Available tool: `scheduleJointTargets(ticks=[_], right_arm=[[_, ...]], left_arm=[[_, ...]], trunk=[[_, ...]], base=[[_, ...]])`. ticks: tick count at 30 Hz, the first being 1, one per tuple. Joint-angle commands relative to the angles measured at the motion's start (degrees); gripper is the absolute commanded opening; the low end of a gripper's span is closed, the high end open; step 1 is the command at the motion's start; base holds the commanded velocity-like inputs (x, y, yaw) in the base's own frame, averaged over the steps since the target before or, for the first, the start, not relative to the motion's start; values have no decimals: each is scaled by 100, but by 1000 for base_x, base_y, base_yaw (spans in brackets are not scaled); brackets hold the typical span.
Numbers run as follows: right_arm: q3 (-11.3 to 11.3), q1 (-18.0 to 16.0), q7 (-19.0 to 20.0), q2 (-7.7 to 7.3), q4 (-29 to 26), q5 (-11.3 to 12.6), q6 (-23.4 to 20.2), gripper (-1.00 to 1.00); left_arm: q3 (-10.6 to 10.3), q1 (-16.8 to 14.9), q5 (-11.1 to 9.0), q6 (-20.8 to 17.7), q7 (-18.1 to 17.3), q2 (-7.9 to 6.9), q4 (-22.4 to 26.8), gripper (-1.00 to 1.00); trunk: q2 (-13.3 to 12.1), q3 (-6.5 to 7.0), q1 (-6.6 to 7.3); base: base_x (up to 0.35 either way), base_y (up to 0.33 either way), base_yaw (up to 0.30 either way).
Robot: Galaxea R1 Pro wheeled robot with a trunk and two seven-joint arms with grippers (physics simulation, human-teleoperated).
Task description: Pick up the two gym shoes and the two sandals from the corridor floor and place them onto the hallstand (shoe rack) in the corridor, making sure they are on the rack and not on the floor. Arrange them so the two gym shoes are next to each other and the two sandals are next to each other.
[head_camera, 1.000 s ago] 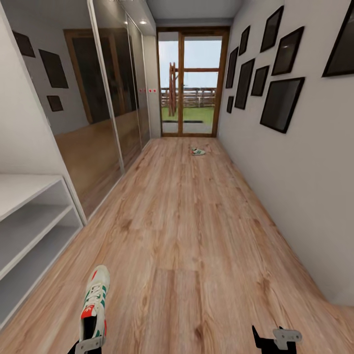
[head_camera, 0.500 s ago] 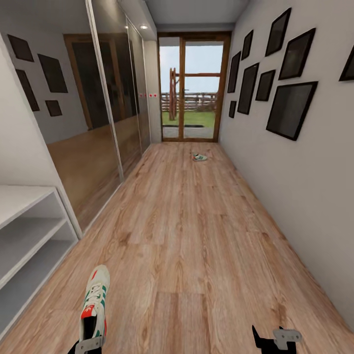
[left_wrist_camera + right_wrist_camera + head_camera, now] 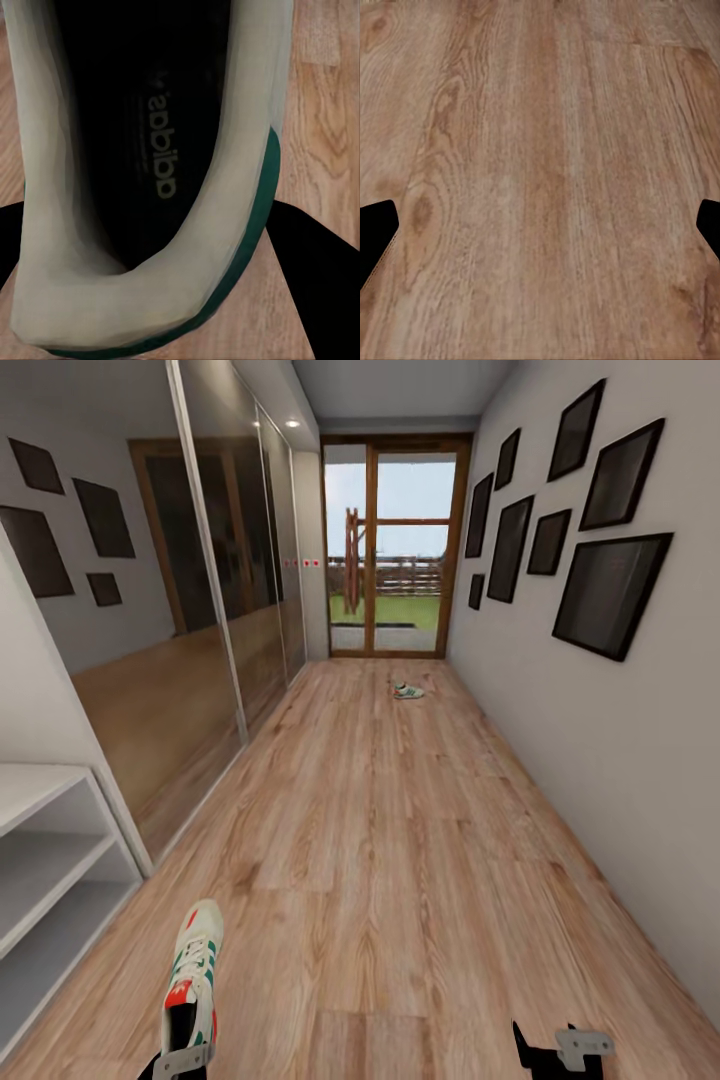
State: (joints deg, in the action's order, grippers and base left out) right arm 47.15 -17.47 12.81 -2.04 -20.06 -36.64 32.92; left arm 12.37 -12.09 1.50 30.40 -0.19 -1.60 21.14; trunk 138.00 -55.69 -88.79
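One gym shoe (image 3: 192, 985) clamped in left gripper (image 3: 180, 1060); right gripper (image 3: 560, 1052) spread, bare floor (image 3: 400, 860) ahead.

Grained matt wood-plank floor (image 3: 400, 840); glossy mirrored wardrobe doors (image 3: 200, 660); smooth white shoe (image 3: 192, 980).

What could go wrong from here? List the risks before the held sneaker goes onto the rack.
1. The left gripper holds the gym shoe only by its heel rim, with the toe sticking far out; a swing toward the hallstand might twist it loose.
2. The long toe could clip the rack's shelf edge on the way in.
3. The second gym shoe lies far down the corridor floor near the glass door, so the pair may end up apart.
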Motion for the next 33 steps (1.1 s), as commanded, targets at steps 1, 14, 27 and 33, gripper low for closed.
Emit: scheduleJointTargets(ticks=[1,14,27,33], right_arm=[[47,-8,46,2,-1,-19,21,100],[49,-4,47,2,-4,-13,21,100],[49,-9,38,5,-15,14,31,100],[49,-6,37,21,-6,30,20,100]], left_arm=[[20,-4,17,19,-7,2,-4,-100],[20,-4,17,19,-7,2,-4,-100],[20,-4,19,19,-7,9,-7,-100],[19,-4,25,19,-7,10,-6,-100]], trunk=[[2,2,-2],[2,64,-2],[2,67,-2],[2,67,-2]], base=[[335,0,0],[336,0,0],[335,0,0],[336,0,0]])
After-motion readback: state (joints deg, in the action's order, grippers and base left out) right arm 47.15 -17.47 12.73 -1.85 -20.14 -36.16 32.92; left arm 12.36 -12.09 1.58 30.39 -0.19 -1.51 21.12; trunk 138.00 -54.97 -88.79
